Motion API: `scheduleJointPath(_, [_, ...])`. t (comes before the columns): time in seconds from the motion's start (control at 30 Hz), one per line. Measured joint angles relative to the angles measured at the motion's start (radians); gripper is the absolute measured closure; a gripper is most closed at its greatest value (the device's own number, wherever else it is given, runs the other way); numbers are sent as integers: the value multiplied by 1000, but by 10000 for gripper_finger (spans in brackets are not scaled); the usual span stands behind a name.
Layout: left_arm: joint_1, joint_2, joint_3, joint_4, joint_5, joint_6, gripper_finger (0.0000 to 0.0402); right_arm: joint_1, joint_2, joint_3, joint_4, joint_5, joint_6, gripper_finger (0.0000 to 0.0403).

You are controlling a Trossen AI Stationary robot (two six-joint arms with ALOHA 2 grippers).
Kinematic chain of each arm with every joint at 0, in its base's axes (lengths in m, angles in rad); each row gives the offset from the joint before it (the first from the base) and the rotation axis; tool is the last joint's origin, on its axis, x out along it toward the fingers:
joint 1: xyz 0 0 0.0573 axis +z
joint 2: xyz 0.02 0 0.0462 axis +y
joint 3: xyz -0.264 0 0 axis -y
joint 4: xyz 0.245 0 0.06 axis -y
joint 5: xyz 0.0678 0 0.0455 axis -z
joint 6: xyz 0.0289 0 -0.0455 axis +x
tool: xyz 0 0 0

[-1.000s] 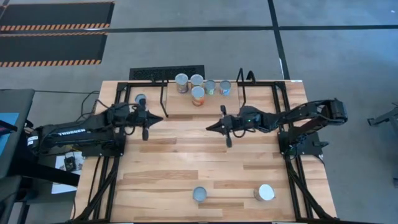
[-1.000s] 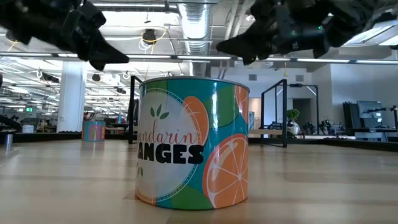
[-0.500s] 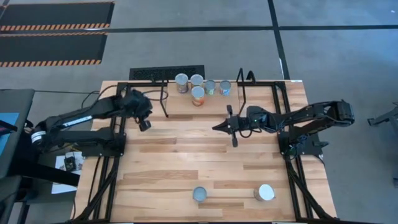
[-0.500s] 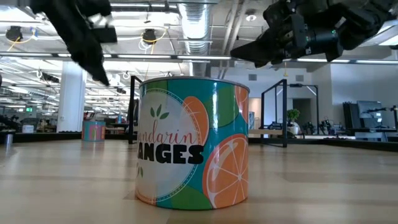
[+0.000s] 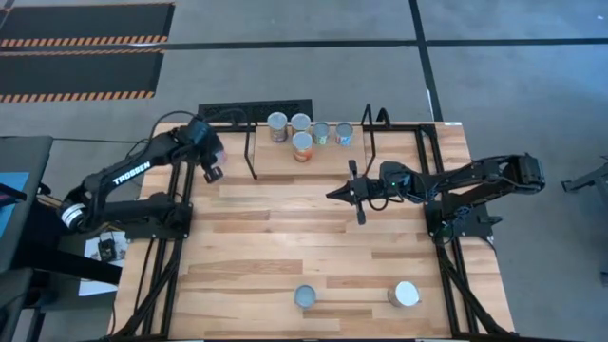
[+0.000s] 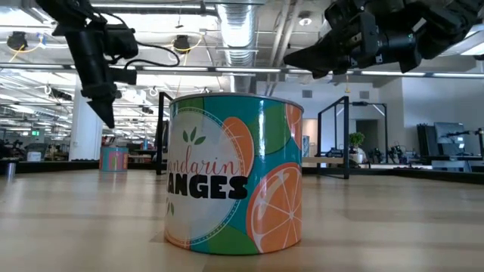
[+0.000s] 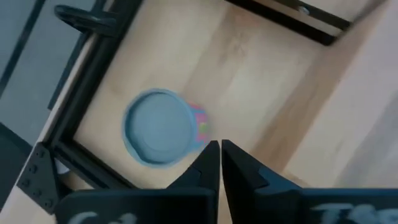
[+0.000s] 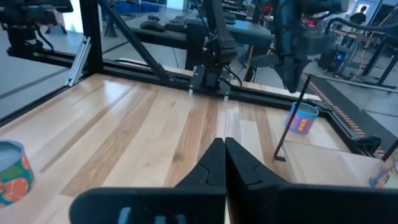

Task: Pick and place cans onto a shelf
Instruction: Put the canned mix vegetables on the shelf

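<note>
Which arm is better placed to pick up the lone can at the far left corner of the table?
Likely left. The left gripper hangs over the pink-labelled, grey-topped can, fingers shut. The right gripper, also shut, sits mid-table in front of the light-wood shelf.

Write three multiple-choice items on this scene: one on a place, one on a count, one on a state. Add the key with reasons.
1. The left gripper hangs over:
A. the table's back left corner
B. the front edge
C. the shelf's middle

2. Cans grouped on the shelf:
A. two
B. five
C. eight

3. The right gripper is:
A. shut on a can
B. open
C. shut, holding nothing

Key: A, the wrist view shows a lone can under it in that corner; B, five tops show from above; C, its fingers meet with nothing between them.
</note>
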Motion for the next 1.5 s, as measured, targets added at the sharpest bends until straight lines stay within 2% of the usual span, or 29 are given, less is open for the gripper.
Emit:
scheduleJointPath(0.17, [21,0,-48,82,3,30,358,0,0,0,-1,0,-1,395])
scheduleJointPath(0.3, [21,15,-71,141,-67,41,310,0,0,0,-9,0,-3,395])
scheduleJointPath(0.4, [21,51,-83,166,-74,42,279,0,0,0,-17,0,-4,395])
scheduleJointPath(0.6, [14,175,-81,227,-93,25,258,0,1,0,-16,0,-4,394])
scheduleJointPath(0.77, [18,248,-79,239,-166,14,281,0,1,0,-18,0,-4,394])
scheduleJointPath(0.9, [18,267,-75,243,-169,34,342,0,1,0,-18,0,-7,394])
scheduleJointPath(1.0, [17,267,-49,186,-153,46,388,0,1,0,-18,0,-7,394])
scheduleJointPath(1.27, [-30,149,54,-150,-5,57,399,0,2,0,-19,0,-7,393])
scheduleJointPath(1.37, [-81,75,87,-283,32,27,400,-1,2,0,-19,0,-7,394])
scheduleJointPath(1.5, [-187,-29,120,-455,141,-43,401,-2,2,0,-20,1,-7,394])
